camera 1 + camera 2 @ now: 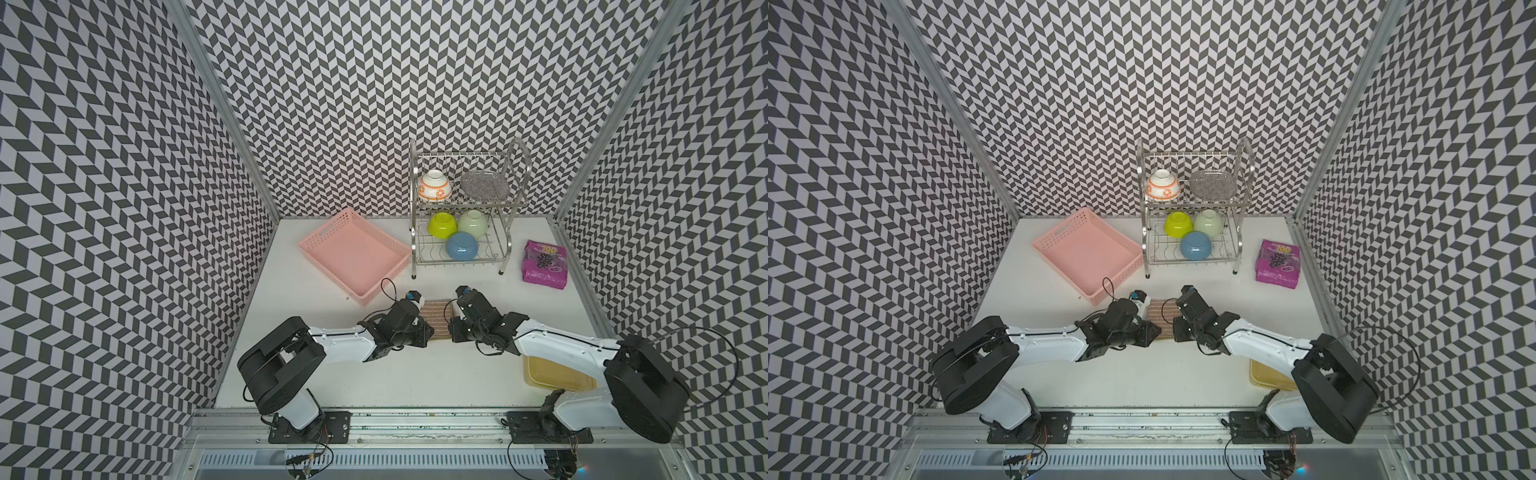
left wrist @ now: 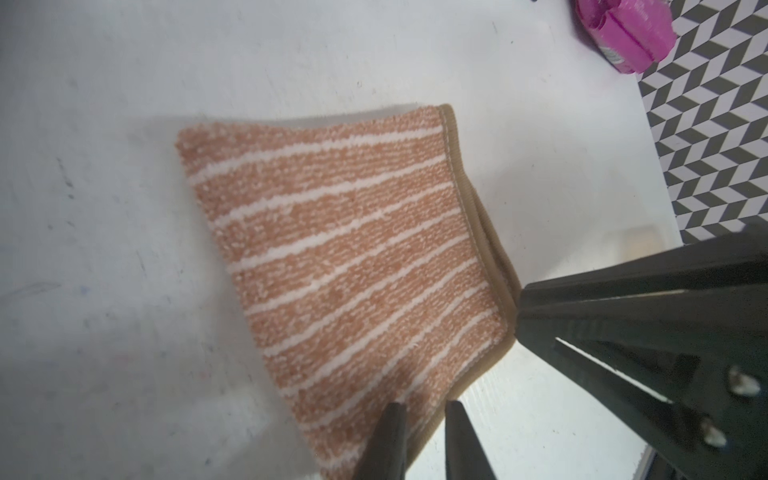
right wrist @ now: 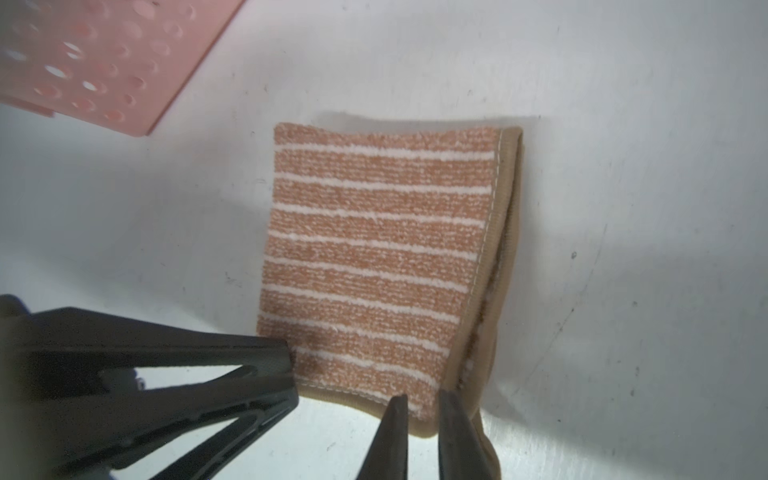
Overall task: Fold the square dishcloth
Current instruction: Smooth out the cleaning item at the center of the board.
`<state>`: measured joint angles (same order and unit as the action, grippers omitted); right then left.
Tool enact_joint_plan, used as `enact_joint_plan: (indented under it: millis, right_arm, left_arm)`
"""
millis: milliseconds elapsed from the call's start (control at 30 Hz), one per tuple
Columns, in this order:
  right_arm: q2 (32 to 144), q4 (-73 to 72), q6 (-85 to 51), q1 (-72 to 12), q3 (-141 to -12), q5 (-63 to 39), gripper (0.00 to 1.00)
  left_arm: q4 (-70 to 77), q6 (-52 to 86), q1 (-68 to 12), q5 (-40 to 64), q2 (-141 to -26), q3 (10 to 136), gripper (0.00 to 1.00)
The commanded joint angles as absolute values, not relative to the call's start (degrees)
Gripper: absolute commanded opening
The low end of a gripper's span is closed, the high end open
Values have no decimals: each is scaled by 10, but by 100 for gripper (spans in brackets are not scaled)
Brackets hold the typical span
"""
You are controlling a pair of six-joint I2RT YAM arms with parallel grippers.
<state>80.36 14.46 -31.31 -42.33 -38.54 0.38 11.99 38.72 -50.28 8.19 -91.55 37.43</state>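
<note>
Left wrist view: left gripper [image 2: 426, 405] pinches the near left corner of the folded square dishcloth [image 2: 340, 257]; right gripper [image 3: 422, 397] pinches its near right corner, mid-tabletop [image 1: 374, 374], beside the pink basket [image 1: 353, 257]. Far dish rack [image 1: 457, 262] holds four bowls [image 1: 462, 246], one plate [image 1: 484, 185].

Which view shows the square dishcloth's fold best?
Right wrist: almost the whole folded square dishcloth is in frame, with doubled tan edging along one side. The left wrist view shows it too, with one corner cropped. In both top views only a narrow strip shows.
</note>
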Motion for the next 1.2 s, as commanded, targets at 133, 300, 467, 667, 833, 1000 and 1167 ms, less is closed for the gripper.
enact_joint_plan:
  millis: [133, 300, 467, 667, 833, 1000, 1167]
  right_arm:
    - [856, 111, -321, -427, -376, 17, 14]
    - [870, 110, -326, -427, -375, 29, 12]
    - [865, 121, -325, -427, -379, 38, 12]
    - [831, 147, -321, -426, -388, 64, 18]
    - [811, 150, -313, -426, -410, 66, 24]
    - [818, 152, -315, -426, -457, 94, 25]
    - [859, 142, -310, -421, -506, 114, 25]
  left_arm:
    - [150, 393, -506, 91, -951, 363, 20]
    - [142, 387, -506, 74, -956, 358, 20]
    - [122, 373, -506, 57, -944, 364, 21]
    - [76, 344, -501, 25, -911, 394, 21]
    - [51, 324, -499, 21, -882, 432, 22]
    - [54, 310, -481, 9, -887, 464, 22]
    - [86, 301, -451, 19, -930, 480, 19]
